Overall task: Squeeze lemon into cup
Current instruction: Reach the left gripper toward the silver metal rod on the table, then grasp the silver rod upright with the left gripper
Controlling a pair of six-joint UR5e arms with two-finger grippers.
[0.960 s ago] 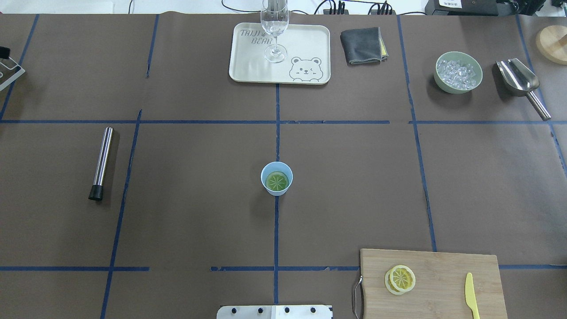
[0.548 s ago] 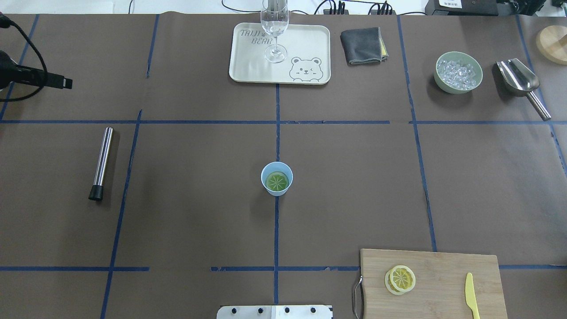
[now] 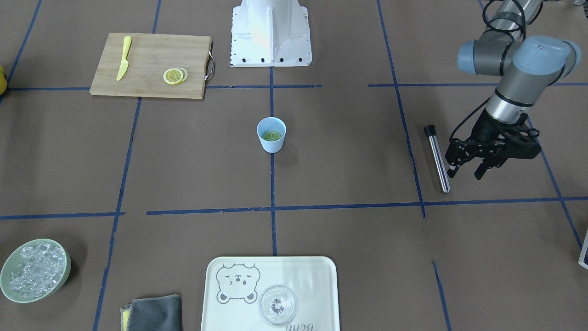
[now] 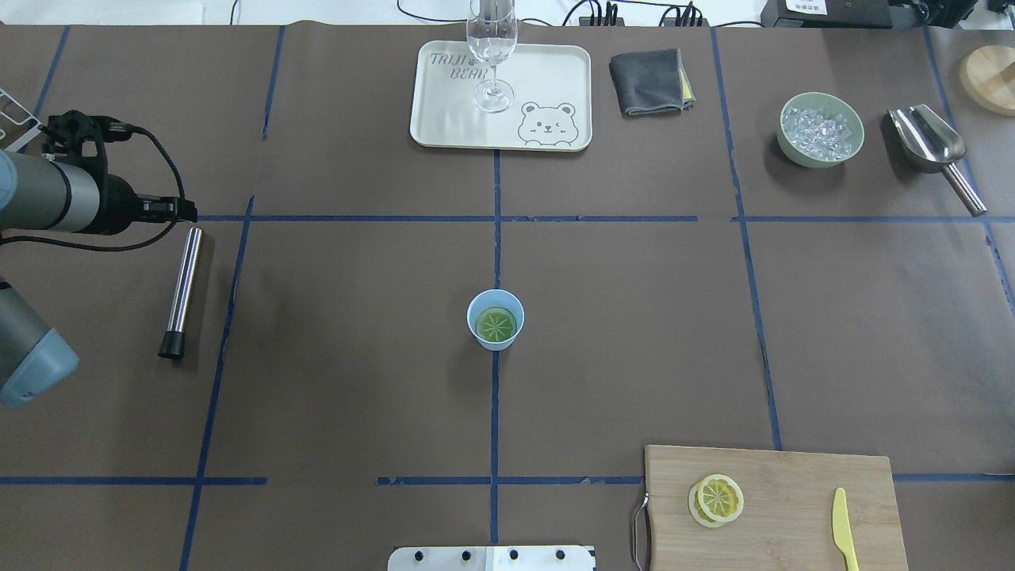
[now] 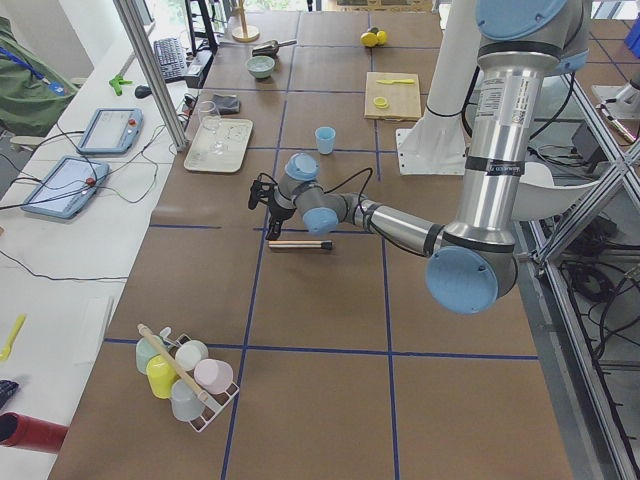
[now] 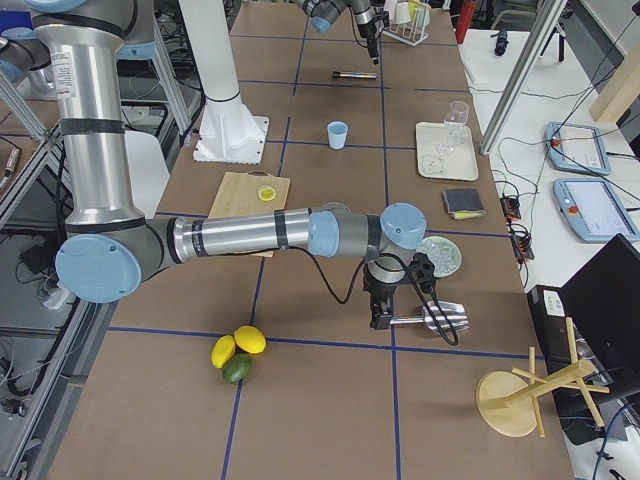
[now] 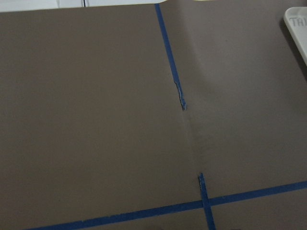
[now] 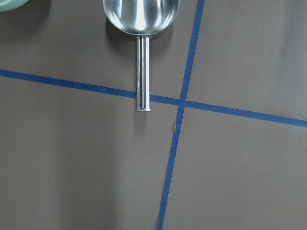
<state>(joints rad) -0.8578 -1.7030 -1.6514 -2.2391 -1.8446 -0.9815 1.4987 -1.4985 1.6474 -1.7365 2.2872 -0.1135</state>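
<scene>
What changed: half a second ago I saw only the tip of my left arm at the table's edge in the overhead view. Now it reaches in as far as the plain end of the slim steel rod with a black rubber cap (image 4: 181,291). Nothing else on the table has shifted.
Left gripper (image 3: 466,174): fingers spread with nothing between them, near the rod's uncapped end but not touching it.
Right gripper (image 6: 381,318): parked over the handle of the shiny metal scoop (image 8: 140,14). I only see it from the far side camera, so I cannot tell if it is spread or closed.
Lemon: the thin round lemon slice (image 4: 496,324) lies flat in the bottom of the small pale-blue plastic cup (image 4: 496,319), at the table's centre, looking greenish against the blue.
Spare slices: two more sit overlapped (image 4: 718,500) on the bamboo cutting board (image 4: 793,515).
Meaning for the task: I judge the slice is placed and the left arm is going for the rod to press it. The pressing is not yet begun.
</scene>
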